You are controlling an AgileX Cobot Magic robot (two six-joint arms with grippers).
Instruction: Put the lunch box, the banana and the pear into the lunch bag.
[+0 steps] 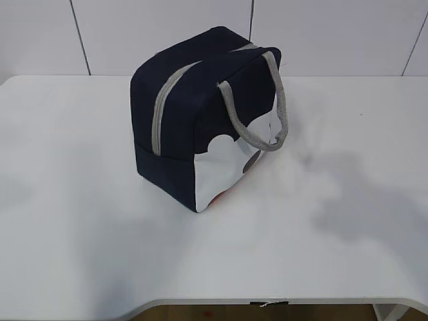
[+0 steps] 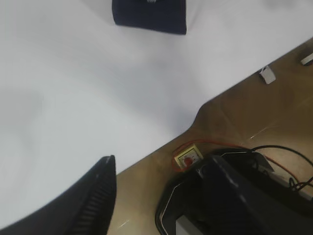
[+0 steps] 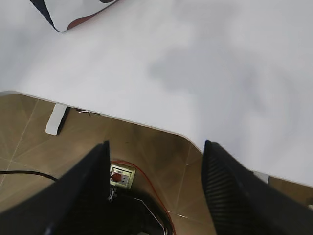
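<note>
The bag [image 1: 200, 114] stands upright near the bench's [image 1: 80, 241] middle in the exterior view, zipper [image 1: 159, 114] running up its face and over the top, apparently shut, one grey handle [image 1: 264, 110] drooping toward 3 o'clock; upright like this, its top faces up for loading, though by my reading it needs unzipping first. No box, banana or pear shows in any view, so I cannot say where they lie. Neither arm appears in the exterior view; both seem in motion back past the bench's near edge, probably clear of the work. The left wrist view shows the left claw [image 2: 156, 196] with jaws apart and empty, and the bag's dark side at 12 o'clock; the right wrist view shows the right claw [image 3: 156, 191] likewise apart and empty, catching only the bag's white corner at 11 o'clock. Only the wrist views reveal the cables and a red-buttoned box [image 2: 188, 157] below.
</note>
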